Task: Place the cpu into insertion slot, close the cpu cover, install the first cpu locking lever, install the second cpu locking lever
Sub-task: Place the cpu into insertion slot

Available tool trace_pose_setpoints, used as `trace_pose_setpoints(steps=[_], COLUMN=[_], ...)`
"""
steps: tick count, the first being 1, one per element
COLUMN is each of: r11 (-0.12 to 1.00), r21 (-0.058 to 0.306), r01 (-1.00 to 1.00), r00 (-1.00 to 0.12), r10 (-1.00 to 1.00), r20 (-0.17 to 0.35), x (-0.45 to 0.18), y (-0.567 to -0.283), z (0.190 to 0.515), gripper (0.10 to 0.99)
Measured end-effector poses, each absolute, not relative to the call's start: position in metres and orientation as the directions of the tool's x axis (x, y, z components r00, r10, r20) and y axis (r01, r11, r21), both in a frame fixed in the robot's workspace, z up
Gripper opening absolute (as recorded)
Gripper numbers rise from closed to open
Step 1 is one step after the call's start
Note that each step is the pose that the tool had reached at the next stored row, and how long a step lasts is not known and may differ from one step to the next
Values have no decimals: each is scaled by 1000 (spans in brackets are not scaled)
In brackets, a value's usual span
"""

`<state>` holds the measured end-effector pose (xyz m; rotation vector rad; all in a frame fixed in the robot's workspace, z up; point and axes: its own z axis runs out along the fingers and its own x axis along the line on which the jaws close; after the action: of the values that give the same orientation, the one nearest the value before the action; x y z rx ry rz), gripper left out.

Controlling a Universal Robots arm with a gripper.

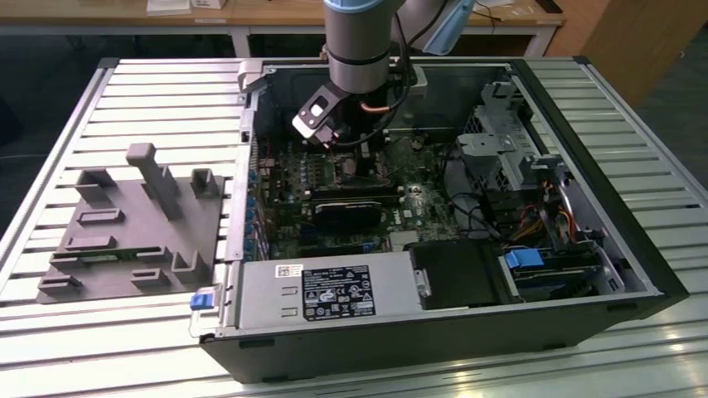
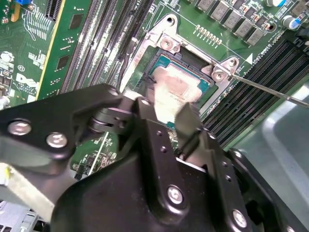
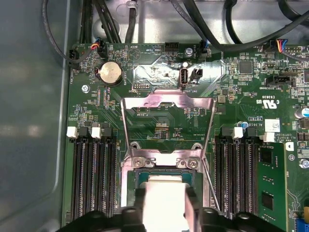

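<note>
- The two black fingers (image 3: pixel 140 203) of the gripper (image 3: pixel 165 205) are standing open over the pale silver-beige flat square cpu (image 3: pixel 165 193). The jaws are standing only as wide as the chip and are holding nothing.
- In the second wrist view the gripper (image 2: pixel 166 116) is hanging directly over the cpu (image 2: pixel 179 84), whose metal face is showing between the fingers.
- The cpu is sitting within the insertion slot (image 3: pixel 129 182), a small square socket with a dark frame and a shiny silver rim. Whether the chip is fully seated cannot be told.
- The cpu cover (image 3: pixel 166 102), a thin silver metal frame plate with a square window, is standing swung open. It is hinged at the slot's edge and is leaning away from the slot toward the round silver coin cell (image 3: pixel 110 72).
- A thin silver wire lever (image 2: pixel 270 89) is running outward from a corner of the slot across the long black memory slots (image 3: pixel 91 179).
- The green motherboard (image 3: pixel 231 111) is carrying the slot between two banks of those memory slots.
- In the exterior view the grey-and-blue robot arm (image 1: pixel 360 41) is reaching down into the open black computer case (image 1: pixel 443 348).
- The case is lying on the slatted metal table (image 1: pixel 166 91).
- A grey moulded fixture plate (image 1: pixel 133 240) is resting on the table beside the case, toward the table's edge at the exterior view's left.
</note>
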<state>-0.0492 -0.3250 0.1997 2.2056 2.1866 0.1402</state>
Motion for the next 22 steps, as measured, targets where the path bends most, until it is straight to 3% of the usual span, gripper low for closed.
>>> trace_pose_setpoints(steps=[5, 6, 8, 22], r11=[-10, -10, -10, -41], r21=[87, 87, 87, 87], r01=[996, 996, 996, 995], r00=[7, 7, 7, 37], r10=[999, 999, 999, 998], r20=[41, 41, 41, 40], x=[-49, -49, -49, -51], y=[-325, -325, -325, -325], z=[200, 200, 200, 202], gripper=[239, 239, 122, 102])
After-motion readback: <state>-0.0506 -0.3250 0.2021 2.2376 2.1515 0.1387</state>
